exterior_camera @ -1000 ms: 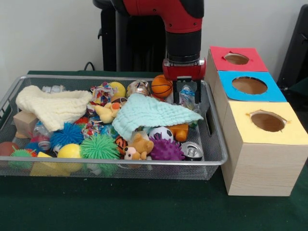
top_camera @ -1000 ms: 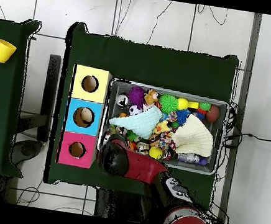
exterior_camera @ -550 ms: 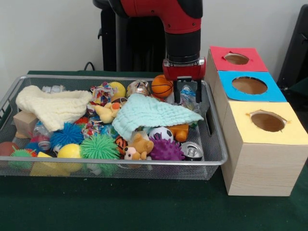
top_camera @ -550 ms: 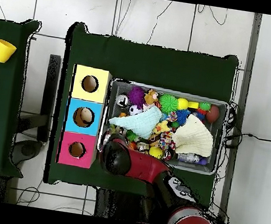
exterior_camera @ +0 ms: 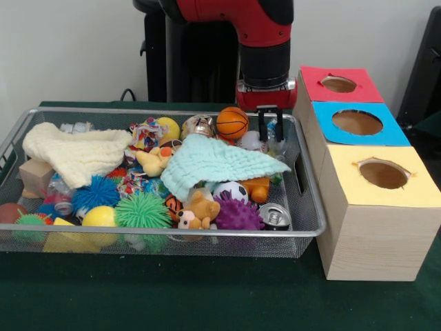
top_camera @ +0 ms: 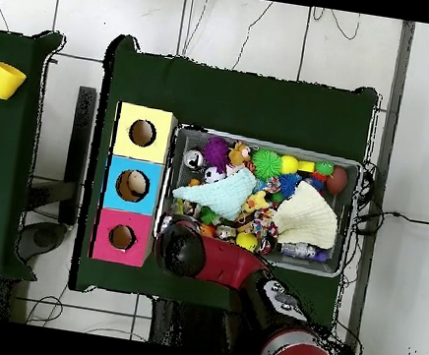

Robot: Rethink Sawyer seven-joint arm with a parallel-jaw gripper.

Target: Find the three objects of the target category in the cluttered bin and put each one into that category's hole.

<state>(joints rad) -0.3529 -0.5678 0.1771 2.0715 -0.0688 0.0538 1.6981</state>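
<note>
The silver wire-mesh bin full of toys stands on the green counter, just beside the wooden box with three round holes, whose tops are pink, blue and yellow. Which objects belong to the target category I cannot tell.

Compared with one second ago, the black tool under the red and black arm has partly closed: its fingers were then wide apart among the things at the bin corner nearest the pink hole, and now they are closer together. Between its two fingers a clear crinkled plastic object shows, and the fingers have not closed fully, so the tool seems to pinch it. What the object is I cannot make out. Everything else in the bin has stayed in place.

The small orange basketball lies just beside the tool, on the side away from the box. The light-green cloth covers several toys in the middle of the bin, and the cream knitted cloth hides things at the end far from the box. In the overhead view the arm covers the tool and that corner of the bin fully.
</note>
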